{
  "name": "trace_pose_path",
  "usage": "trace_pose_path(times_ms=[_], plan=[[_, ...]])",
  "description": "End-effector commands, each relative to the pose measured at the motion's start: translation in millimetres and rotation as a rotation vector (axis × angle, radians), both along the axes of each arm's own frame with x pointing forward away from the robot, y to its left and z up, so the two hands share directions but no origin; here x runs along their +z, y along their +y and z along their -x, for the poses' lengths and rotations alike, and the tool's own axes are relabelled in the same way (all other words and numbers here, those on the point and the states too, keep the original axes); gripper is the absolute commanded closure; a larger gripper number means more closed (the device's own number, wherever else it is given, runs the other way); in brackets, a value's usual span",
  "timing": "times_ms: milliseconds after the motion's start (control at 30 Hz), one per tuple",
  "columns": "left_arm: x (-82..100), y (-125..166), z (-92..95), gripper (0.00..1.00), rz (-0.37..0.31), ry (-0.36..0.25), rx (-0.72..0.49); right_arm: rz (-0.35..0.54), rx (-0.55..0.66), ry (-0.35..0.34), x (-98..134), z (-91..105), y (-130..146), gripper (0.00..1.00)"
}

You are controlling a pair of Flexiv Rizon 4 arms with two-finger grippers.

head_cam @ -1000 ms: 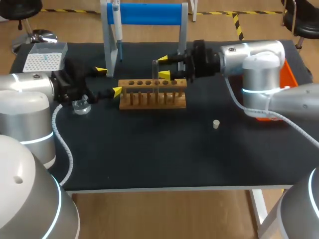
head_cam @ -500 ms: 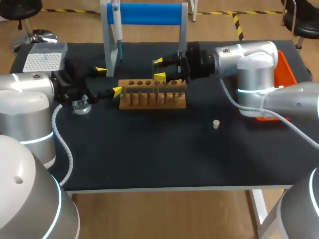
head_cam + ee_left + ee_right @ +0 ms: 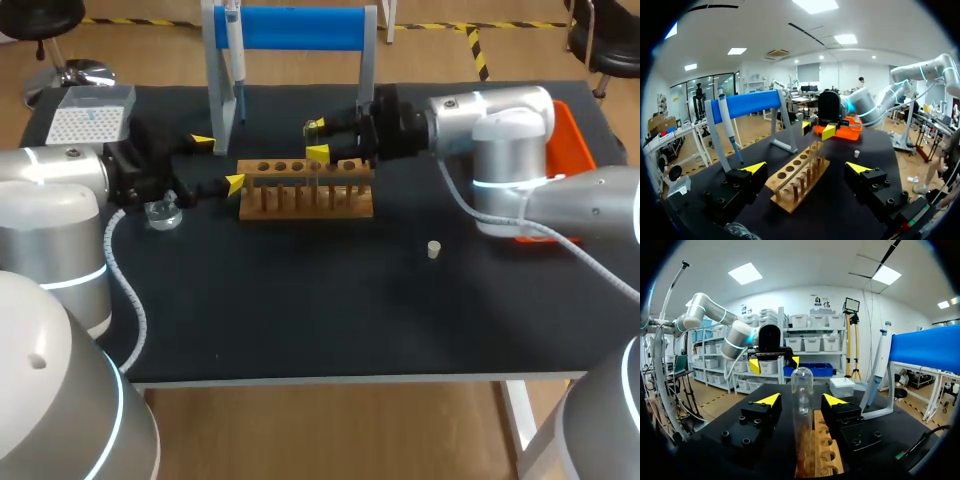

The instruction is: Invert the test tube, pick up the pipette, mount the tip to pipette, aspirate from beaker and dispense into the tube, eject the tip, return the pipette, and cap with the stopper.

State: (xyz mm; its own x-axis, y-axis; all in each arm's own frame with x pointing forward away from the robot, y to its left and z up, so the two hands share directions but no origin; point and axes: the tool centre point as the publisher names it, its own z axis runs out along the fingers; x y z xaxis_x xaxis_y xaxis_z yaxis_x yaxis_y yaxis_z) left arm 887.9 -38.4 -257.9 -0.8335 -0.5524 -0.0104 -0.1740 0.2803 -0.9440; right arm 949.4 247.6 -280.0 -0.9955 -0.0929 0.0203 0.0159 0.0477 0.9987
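a black table (image 3: 300,300) carries everything. my right arm (image 3: 500,130) comes in from the right and lies level over the back of the table, and my left arm (image 3: 60,180) comes in from the left, also level. at the back stands a frame with a blue bar (image 3: 290,27), and a pipette (image 3: 235,60) hangs by its left post. in front of it is a wooden rack (image 3: 306,190) with a row of holes. an orange tray (image 3: 578,150) shows behind the right arm, and a white box of tips (image 3: 90,115) sits at the back left corner. the glass tube (image 3: 802,385) stands upright in the rack with its rounded end up. the right gripper (image 3: 316,140) is around the tube's upper part, one yellow tip on each side; in the right wrist view a small gap shows on both sides, so the fingers are narrow but not gripping. the left gripper (image 3: 219,163) sits just off the rack's left end, spread wide and holding nothing. a small glass beaker (image 3: 163,213) stands beside the left wrist. a small pale stopper (image 3: 433,249) lies alone on the cloth, well to the right of the rack.
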Motion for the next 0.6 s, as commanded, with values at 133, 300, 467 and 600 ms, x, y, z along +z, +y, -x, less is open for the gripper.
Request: trace_pose_path(times_ms=[133, 300, 467, 600], plan=[[-1.0, -0.3, 0.8, 0.0, 0.002, -0.004, 0.003, 0.003, -0.004, -0.001, -1.6, 0.4, 4.5, 0.47], [-1.0, -0.3, 0.8, 0.0, 0.002, -0.004, 0.003, 0.0, -0.009, 0.003, -1.8, 0.4, 5.5, 0.49], [-1.0, -0.3, 0.8, 0.0, 0.002, -0.004, 0.003, -0.002, -0.005, 0.007, -2.8, 1.7, 8.3, 0.53], [-1.0, -0.3, 0.8, 0.0, 0.002, -0.004, 0.003, -0.006, -0.005, 0.008, -2.9, 2.0, 8.9, 0.86]])
